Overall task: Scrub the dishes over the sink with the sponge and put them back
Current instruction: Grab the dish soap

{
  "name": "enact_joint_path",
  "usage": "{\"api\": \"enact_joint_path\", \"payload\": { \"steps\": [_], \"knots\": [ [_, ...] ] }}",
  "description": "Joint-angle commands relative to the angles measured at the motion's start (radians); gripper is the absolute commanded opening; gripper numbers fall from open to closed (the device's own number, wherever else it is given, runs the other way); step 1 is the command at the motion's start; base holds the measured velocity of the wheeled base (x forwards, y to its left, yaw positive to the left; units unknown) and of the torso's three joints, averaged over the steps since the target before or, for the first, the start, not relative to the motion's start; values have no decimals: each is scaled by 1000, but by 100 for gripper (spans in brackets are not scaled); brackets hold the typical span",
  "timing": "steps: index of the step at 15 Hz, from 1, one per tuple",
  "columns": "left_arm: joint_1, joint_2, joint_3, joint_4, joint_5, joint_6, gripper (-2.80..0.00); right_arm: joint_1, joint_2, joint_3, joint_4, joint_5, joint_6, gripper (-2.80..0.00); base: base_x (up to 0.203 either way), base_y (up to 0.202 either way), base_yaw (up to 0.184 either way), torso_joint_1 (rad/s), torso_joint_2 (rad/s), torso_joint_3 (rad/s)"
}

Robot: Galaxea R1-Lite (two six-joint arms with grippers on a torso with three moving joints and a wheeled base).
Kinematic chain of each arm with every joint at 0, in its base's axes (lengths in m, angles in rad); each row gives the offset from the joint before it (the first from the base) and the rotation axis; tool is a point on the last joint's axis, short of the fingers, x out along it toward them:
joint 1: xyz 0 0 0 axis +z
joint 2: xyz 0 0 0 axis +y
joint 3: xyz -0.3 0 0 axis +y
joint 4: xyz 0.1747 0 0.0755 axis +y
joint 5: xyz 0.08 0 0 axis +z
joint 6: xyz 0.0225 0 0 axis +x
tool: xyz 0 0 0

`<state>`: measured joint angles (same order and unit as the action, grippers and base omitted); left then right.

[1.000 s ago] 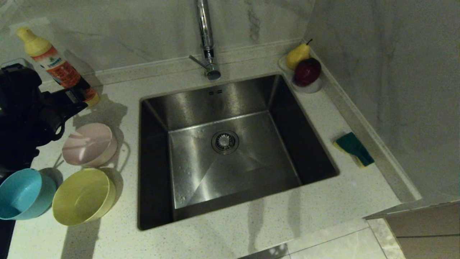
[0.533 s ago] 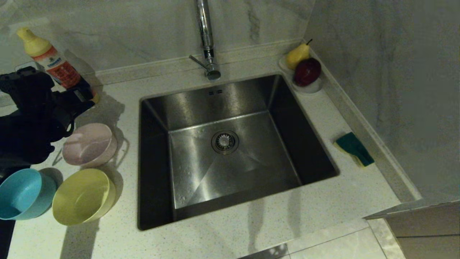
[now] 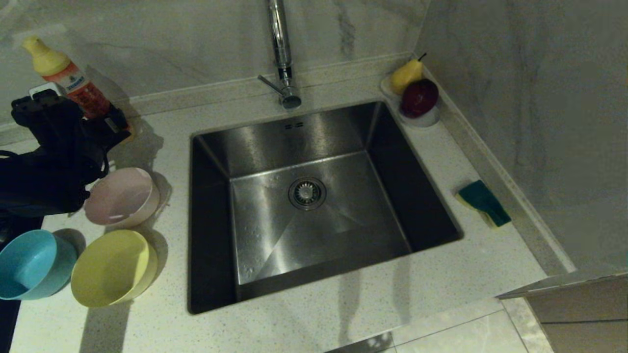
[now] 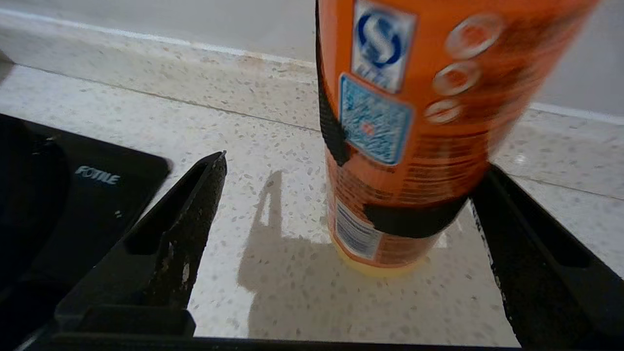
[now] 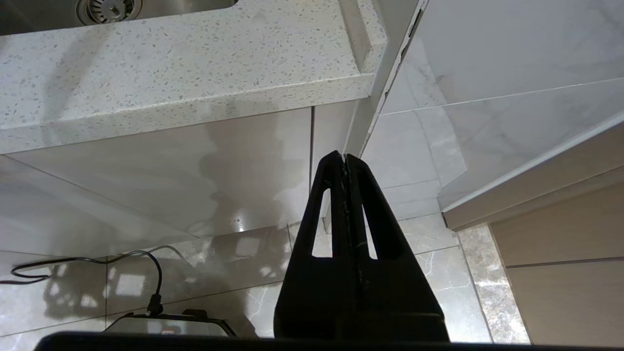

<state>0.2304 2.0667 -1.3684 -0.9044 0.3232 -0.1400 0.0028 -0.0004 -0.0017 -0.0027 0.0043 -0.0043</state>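
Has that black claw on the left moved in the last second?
Yes. The left end effector has travelled mainly to the right in the head view, closing in on the orange bottle, which now stands between its open fingers.

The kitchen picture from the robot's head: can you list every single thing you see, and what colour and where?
sink: one, shiny steel, middle of the counter.
tap: one, silver, behind the sink.
pink bowl: one, pale pink, left of the sink.
yellow bowl: one, yellow, nearer than the pink bowl.
blue bowl: one, light blue, left of the yellow bowl.
bottle: one, orange with yellow cap, back left corner.
sponge: one, green on yellow, right of the sink.
pear: one, yellow, on the white dish.
apple: one, dark red, same dish.
white dish: one, back right corner.
left gripper: one, black, open around the bottle.
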Motion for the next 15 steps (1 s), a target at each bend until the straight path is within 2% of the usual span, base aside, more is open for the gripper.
{"api": "enact_joint_path", "payload": {
  "steps": [1,13,14,15],
  "knots": [
    [1,44,-35,-9,0,-1,0,0,0,0,0,0,0,-280,0,0,0,0,0,0],
    [-8,112,-154,-36,5,3,0,0,0,0,0,0,0,-280,0,0,0,0,0,0],
    [-8,118,-168,-40,4,4,-280,0,0,0,0,0,0,-280,0,0,0,0,0,0],
    [-8,137,-184,-42,4,7,-280,0,0,0,0,0,0,-280,0,0,0,0,0,0]
  ]
}}
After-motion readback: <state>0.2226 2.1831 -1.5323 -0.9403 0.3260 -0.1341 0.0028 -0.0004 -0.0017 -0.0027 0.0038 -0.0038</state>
